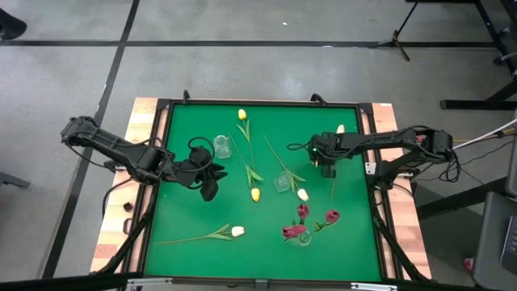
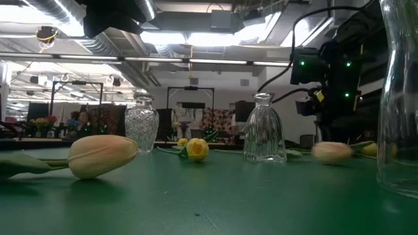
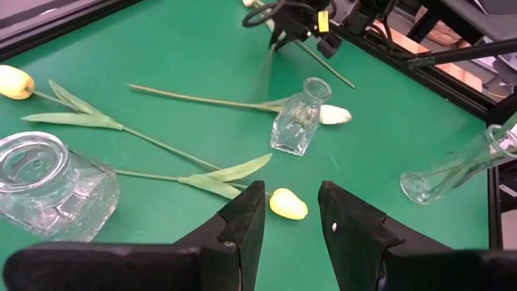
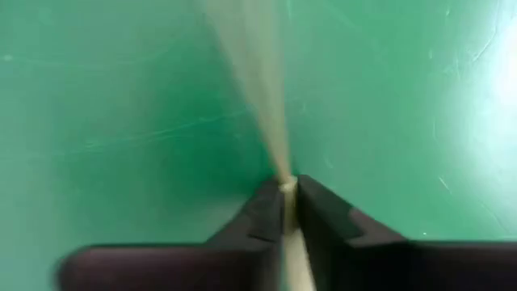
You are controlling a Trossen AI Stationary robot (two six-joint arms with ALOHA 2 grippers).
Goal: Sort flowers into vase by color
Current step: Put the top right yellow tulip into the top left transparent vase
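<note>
Matt green table mat [image 1: 194, 218], wooden table edges [image 1: 113, 226], clear glossy glass vases [image 2: 264, 128], matt dark fingers [image 3: 242, 230].

Three vases [image 1: 223, 146] are spaced across the mat [image 1: 186, 218]. Loose flowers [image 1: 249, 148] lie between them, and several are stood in the nearest vase [image 1: 304, 237].
</note>
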